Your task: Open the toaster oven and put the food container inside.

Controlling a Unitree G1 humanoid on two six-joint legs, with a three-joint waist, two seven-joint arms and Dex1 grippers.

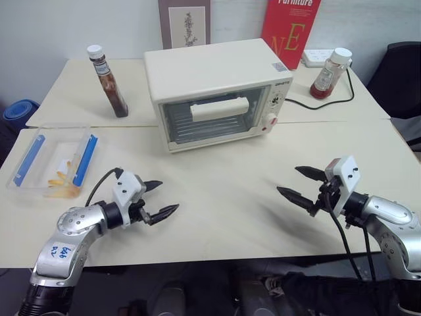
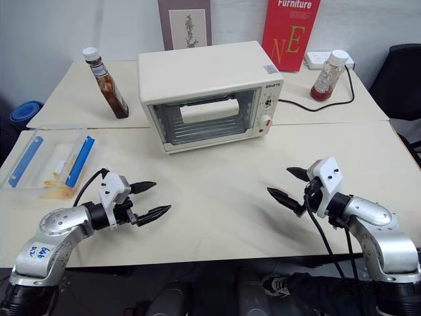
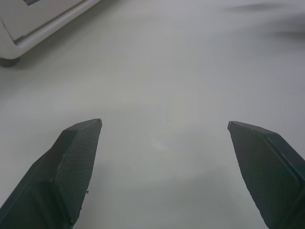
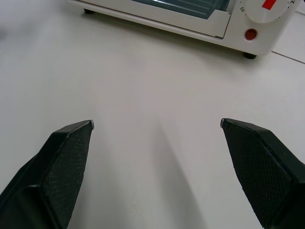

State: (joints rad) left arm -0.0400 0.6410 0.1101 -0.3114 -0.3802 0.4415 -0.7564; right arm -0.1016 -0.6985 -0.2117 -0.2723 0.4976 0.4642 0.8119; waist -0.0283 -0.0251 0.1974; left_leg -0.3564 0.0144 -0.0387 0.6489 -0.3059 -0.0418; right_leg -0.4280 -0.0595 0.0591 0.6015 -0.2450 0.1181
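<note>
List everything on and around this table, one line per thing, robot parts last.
cream-white boxy toaster oven: one, door shut, table centre back.
clear rectangular plastic food container: one, blue side clips, yellow-orange food strips inside, table's left edge.
brown sauce bottle: one, white cap, upright left of the oven.
red-filled bottle: one, white cap, right of the oven.
red book: one, upright behind the oven.
framed picture: one, against the wall.
cream table: one.
left gripper: black fingers, open, above the table.
right gripper: black fingers, open, above the table.

Red book (image 1: 290,24) and framed print (image 1: 185,22) cut off at top edge
</note>
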